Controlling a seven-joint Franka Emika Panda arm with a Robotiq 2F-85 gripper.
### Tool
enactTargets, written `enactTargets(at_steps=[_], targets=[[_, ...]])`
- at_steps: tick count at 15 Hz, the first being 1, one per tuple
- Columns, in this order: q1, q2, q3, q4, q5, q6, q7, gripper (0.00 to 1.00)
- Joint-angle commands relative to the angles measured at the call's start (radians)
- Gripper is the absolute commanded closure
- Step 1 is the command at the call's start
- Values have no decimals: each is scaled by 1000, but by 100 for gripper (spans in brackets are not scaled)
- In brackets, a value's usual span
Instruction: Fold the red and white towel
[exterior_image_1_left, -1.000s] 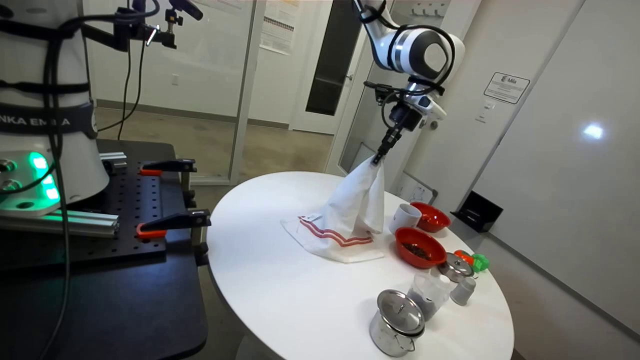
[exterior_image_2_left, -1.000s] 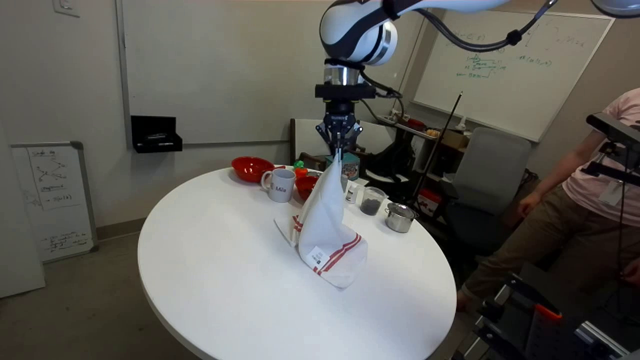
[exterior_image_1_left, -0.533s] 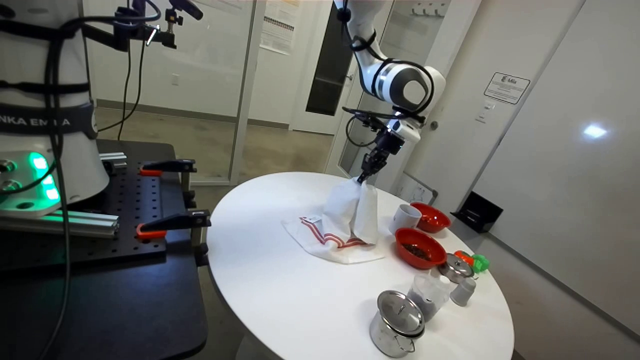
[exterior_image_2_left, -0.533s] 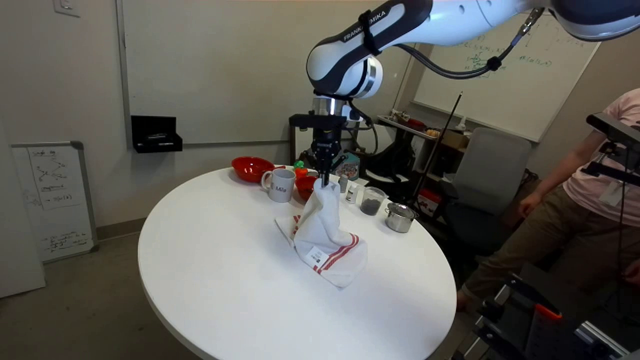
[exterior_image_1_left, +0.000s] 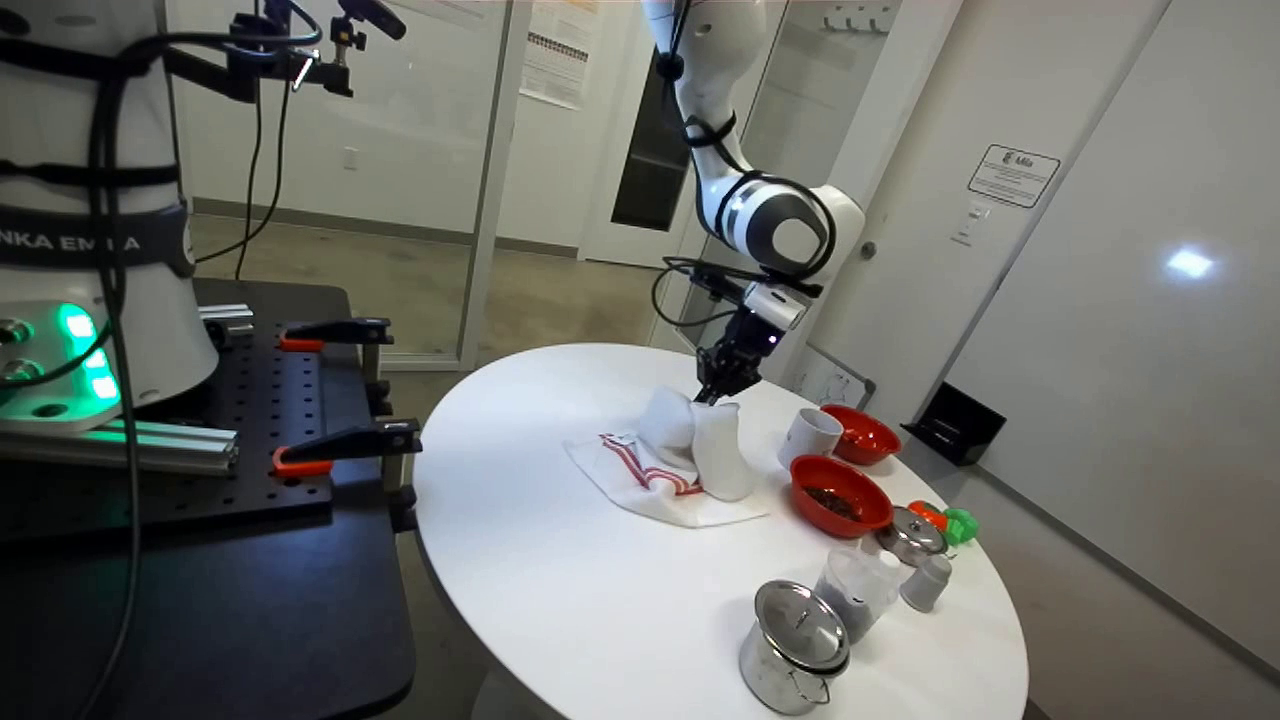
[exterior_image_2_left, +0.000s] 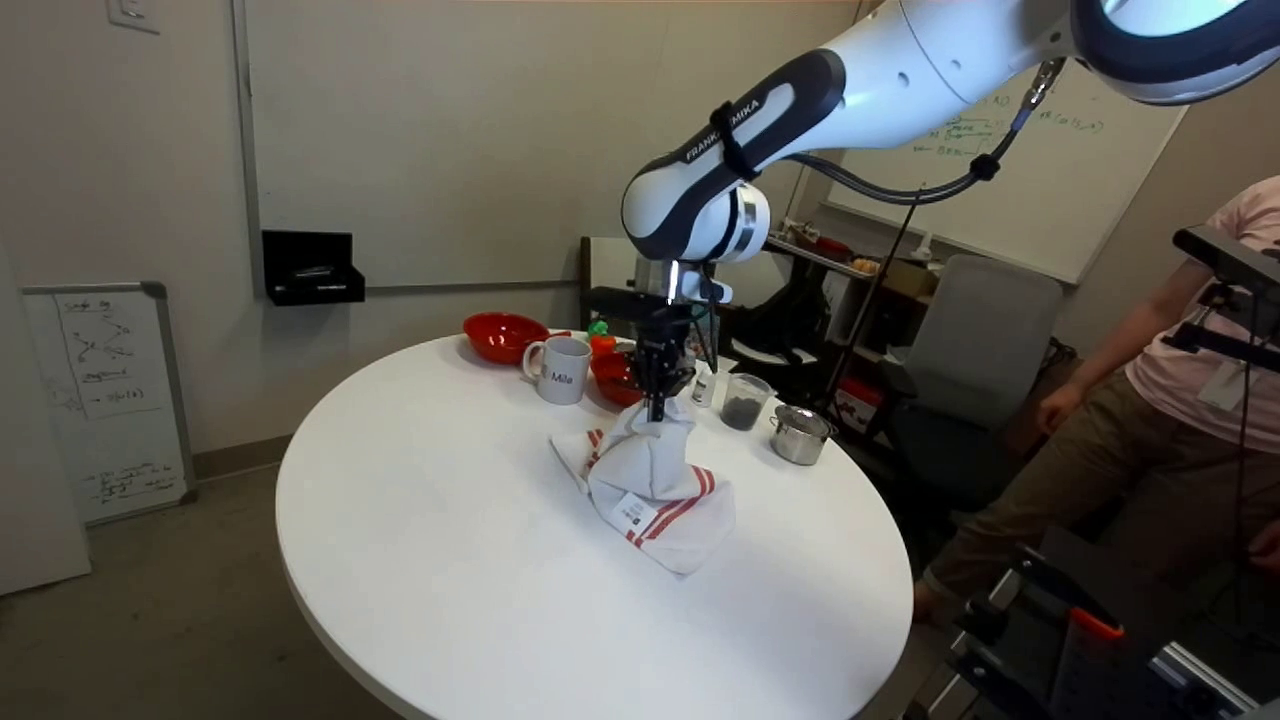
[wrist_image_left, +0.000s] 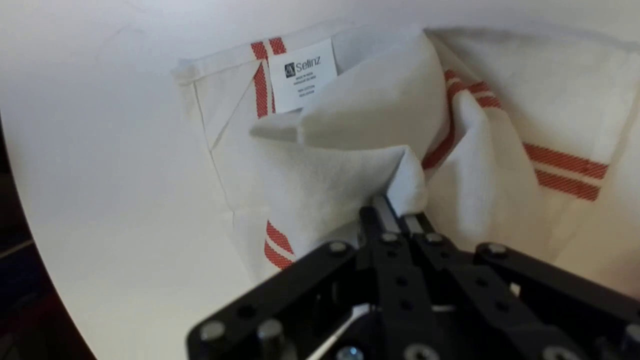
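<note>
The white towel with red double stripes (exterior_image_1_left: 722, 455) lies on the round white table (exterior_image_1_left: 560, 590), its middle raised in a loose, crumpled hump. It also shows in an exterior view (exterior_image_2_left: 640, 465) and in the wrist view (wrist_image_left: 345, 172). Its striped ends lie flat, with a white label (wrist_image_left: 302, 75) at one corner. My gripper (exterior_image_1_left: 706, 398) is at the top of the hump, pointing down. In the wrist view the fingertips (wrist_image_left: 398, 212) are shut on a fold of the towel. The towel's underside is hidden.
A mug (exterior_image_1_left: 812, 437) and two red bowls (exterior_image_1_left: 840, 497) (exterior_image_1_left: 862, 436) stand close beside the towel. A steel pot (exterior_image_1_left: 795, 650), a clear cup (exterior_image_1_left: 857, 590) and small items stand along the same edge. A person (exterior_image_2_left: 1200, 340) is beside the table.
My gripper has moved down with the towel in its grip. The towel has gone from a tall, stretched cone to a low, bunched hump. Its flat striped ends have hardly moved.
</note>
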Motion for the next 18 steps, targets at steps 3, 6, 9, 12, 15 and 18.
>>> enactTargets(at_steps=[3, 6, 9, 12, 15, 18], targets=[[4, 28, -2, -104, 67, 86, 246, 100], [-4, 44, 12, -114, 115, 89, 366, 100], [-12, 53, 22, -121, 156, 112, 457, 100], [-27, 53, 37, -123, 158, 129, 457, 72], [-22, 36, 28, -132, 133, 129, 449, 51], [-9, 5, 19, -139, 91, 88, 427, 31]])
